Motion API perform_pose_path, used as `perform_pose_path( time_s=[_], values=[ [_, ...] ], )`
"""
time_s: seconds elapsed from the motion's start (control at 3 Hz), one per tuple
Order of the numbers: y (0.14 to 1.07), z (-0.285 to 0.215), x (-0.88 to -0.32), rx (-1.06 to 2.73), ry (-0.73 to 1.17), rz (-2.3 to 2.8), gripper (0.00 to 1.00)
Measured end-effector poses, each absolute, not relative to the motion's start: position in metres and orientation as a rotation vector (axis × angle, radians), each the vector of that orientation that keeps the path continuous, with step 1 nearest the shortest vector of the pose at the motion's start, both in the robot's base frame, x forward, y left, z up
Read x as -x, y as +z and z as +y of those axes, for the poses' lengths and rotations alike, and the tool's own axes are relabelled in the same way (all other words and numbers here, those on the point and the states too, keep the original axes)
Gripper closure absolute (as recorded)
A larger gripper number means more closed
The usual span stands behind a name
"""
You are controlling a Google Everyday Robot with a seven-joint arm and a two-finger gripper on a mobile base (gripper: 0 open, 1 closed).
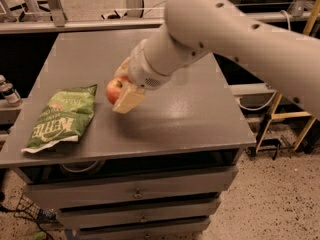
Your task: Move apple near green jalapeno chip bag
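Observation:
The red-orange apple [113, 90] is held in my gripper [121, 92], a little above the grey table [175, 119], just right of the green jalapeno chip bag [62, 117]. The bag lies flat near the table's front left edge, white lettering up. My gripper's cream fingers [129, 98] are shut on the apple. My thick white arm [215, 39] reaches in from the upper right and hides the back right of the table.
The table is a grey cabinet with drawers [135, 194] below. A small bottle [9, 93] stands on a ledge at the far left. A yellow frame [285, 114] stands to the right, over speckled floor.

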State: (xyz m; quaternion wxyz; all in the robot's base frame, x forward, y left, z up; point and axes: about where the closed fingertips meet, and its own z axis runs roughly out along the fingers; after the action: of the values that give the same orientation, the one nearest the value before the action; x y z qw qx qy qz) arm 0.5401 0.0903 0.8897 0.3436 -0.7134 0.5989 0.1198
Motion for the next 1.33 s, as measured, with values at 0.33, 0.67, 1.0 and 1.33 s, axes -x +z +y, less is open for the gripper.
perform_pose_path(
  time_s=[0.33,0.67,1.0,1.33],
  values=[
    [0.851,0.14,-0.517,2.025,0.323,1.488,1.0],
    [0.836,0.155,-0.51,2.069,0.333,1.473,1.0],
    [0.841,0.155,-0.51,2.069,0.333,1.473,0.82],
    [0.841,0.156,-0.509,2.072,0.332,1.47,0.58]
  ],
)
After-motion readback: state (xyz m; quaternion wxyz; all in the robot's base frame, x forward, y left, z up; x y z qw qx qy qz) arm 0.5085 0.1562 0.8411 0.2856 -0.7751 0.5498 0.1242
